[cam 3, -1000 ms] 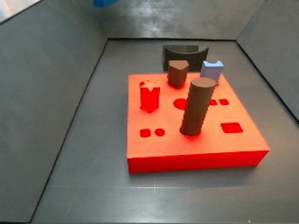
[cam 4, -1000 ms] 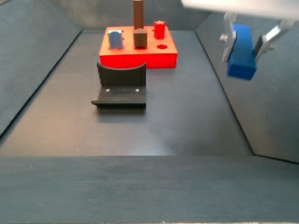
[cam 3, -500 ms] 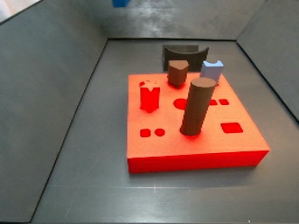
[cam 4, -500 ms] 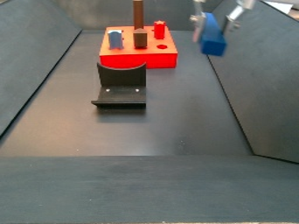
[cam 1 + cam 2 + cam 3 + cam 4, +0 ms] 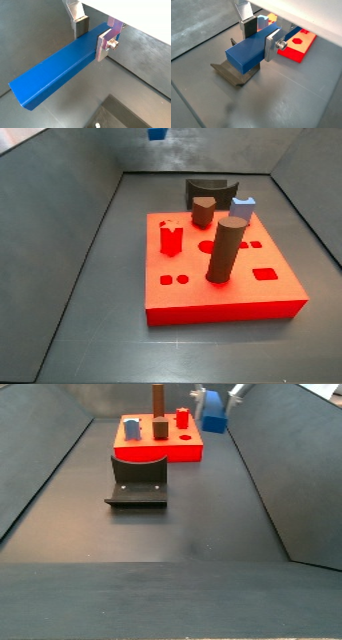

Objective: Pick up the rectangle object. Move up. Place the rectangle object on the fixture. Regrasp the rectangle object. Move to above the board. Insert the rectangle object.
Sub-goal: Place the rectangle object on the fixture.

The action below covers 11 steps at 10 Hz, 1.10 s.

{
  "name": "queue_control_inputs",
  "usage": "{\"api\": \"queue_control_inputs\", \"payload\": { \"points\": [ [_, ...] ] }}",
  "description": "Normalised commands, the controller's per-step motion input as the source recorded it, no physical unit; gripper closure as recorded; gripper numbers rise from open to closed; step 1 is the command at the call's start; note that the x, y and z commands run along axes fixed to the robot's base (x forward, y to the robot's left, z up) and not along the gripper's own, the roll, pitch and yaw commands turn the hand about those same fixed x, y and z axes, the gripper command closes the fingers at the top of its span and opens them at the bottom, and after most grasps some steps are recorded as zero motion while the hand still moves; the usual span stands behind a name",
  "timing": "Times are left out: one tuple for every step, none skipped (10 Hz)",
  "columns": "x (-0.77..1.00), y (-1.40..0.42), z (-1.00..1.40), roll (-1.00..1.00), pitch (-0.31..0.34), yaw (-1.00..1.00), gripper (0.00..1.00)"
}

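Not much of the arm itself can be seen: in one side view the gripper [image 5: 214, 398] is cropped by the frame edge, so only the silver fingertips and the blue bar peek in, and in the other just a small blue scrap of the rectangle object [image 5: 158, 133] is caught above the far wall. The wrist views help more. The rectangle object [image 5: 59, 72] is clamped between the two flat silver fingers [image 5: 105, 44], pinched near one end with the long free end sticking out well past the gripper [image 5: 93, 35]; the gripped end is hidden behind the finger plates. In a wrist view the bar [image 5: 250, 50] is seen held in the air over the fixture [image 5: 232, 74], not touching it, with the dark floor below. The board [image 5: 298, 42] is only partly seen there, cut off behind the finger and the gripper body, so only some of its holes can be made out from that angle. In a side view the fixture [image 5: 138, 476] is seen sitting just in front of the board [image 5: 160, 446], a clear gap of floor between them, with lots of bare floor all round the fixture and sloped walls well off to each side. The bar [image 5: 213, 414] hangs high beside the board's far corner, clear of the brown cylinder [image 5: 156, 402].
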Motion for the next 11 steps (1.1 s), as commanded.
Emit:
{"api": "queue_control_inputs", "payload": {
  "points": [
    [1.0, -0.2, -0.01, -0.07, 0.035, 0.01, 1.0],
    [1.0, -0.17, -0.02, -0.08, 0.043, 0.01, 1.0],
    [1.0, -0.13, -0.02, -0.09, 0.055, 0.01, 1.0],
    [1.0, -0.11, -0.02, -0.09, 0.064, 0.01, 1.0],
    [1.0, -0.09, -0.02, -0.09, 0.073, 0.01, 1.0],
    [1.0, 0.09, -0.08, -1.0, 0.297, 0.21, 1.0],
    [1.0, 0.12, -0.08, -1.0, 0.299, 0.19, 1.0],
    [1.0, 0.12, -0.06, -1.0, 0.3, 0.15, 1.0],
    [1.0, 0.1, -0.05, -1.0, 0.301, 0.13, 1.0],
    [1.0, 0.08, -0.04, -1.0, 0.302, 0.07, 1.0],
    [1.0, 0.08, -0.04, -1.0, 0.302, 0.05, 1.0]
  ]
}}
